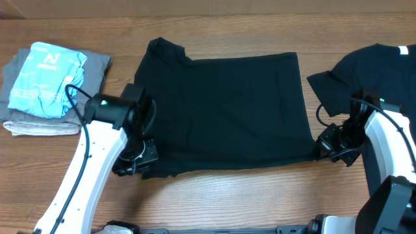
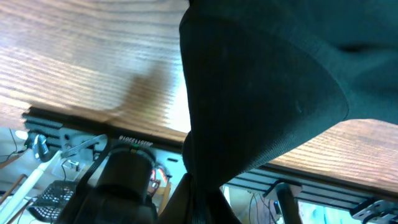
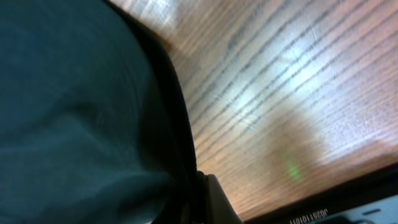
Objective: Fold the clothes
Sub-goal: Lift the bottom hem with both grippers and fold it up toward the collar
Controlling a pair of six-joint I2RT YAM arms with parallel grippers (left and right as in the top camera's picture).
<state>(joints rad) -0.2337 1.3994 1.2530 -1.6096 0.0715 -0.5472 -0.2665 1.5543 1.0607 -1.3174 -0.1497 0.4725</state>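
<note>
overhead: left pincer [image 1: 140,159], right pincer [image 1: 323,148] clamp shirt [image 1: 227,110]; label [image 1: 402,51] on second shirt [image 1: 370,71] unreadable.

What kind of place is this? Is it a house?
Probably a robot lab, not a house: the left gripper and right gripper hold a black T-shirt on a wooden table, with bare cables.

Near table [image 1: 227,201] free — spread shirt [image 1: 224,114] fills the middle, folded stack [image 1: 49,88] left, second shirt [image 1: 374,71] right.
</note>
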